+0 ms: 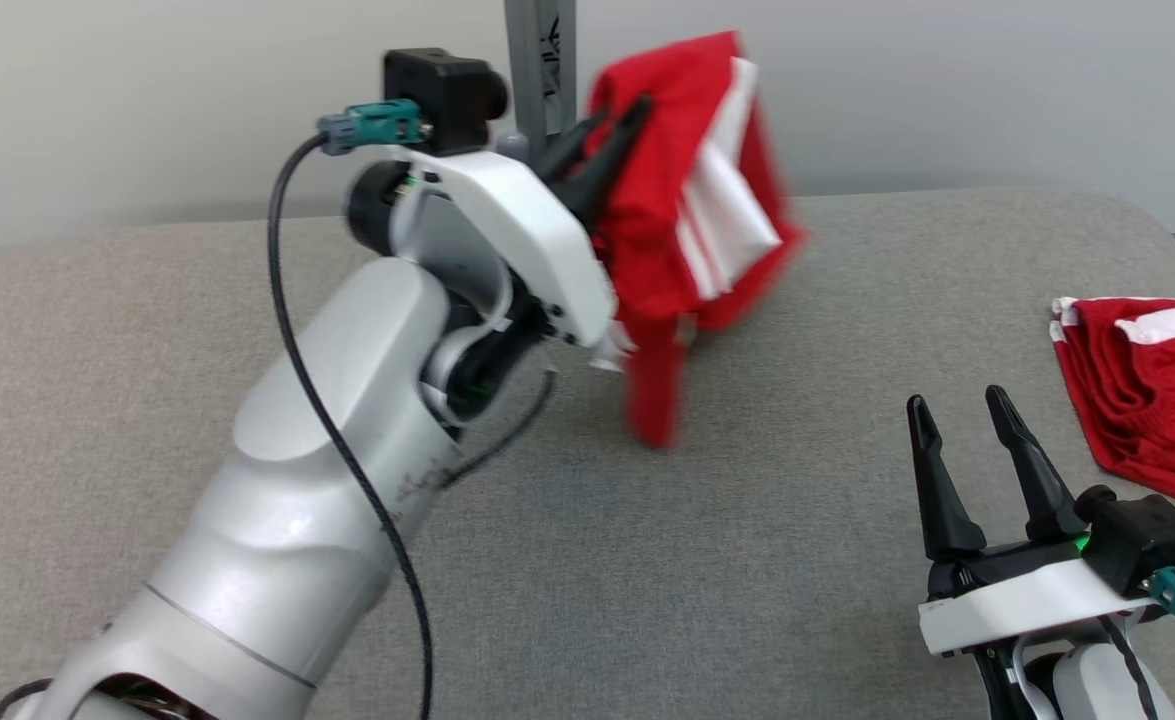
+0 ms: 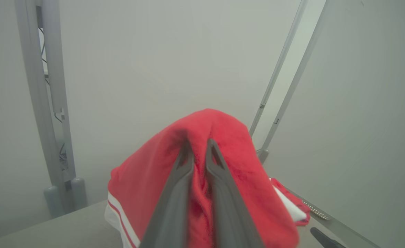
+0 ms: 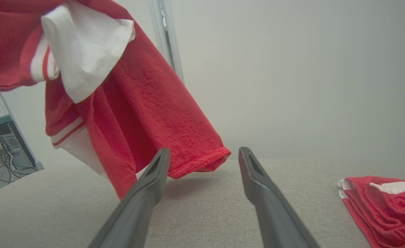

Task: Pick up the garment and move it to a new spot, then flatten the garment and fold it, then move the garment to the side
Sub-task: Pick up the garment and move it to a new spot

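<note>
My left gripper (image 1: 615, 118) pinches the soft, light, limp garment (image 1: 687, 230) above the bench's (image 1: 647, 560) far edge; I'd catch its hanging hem (image 3: 202, 162) with my wide-apart right gripper (image 1: 967, 410).

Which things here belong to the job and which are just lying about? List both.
Job: red garment, pinched and held up by the left gripper; right gripper, open, above the grey table.
Lying about: second red garment at the table's right edge; grey post behind.
</note>
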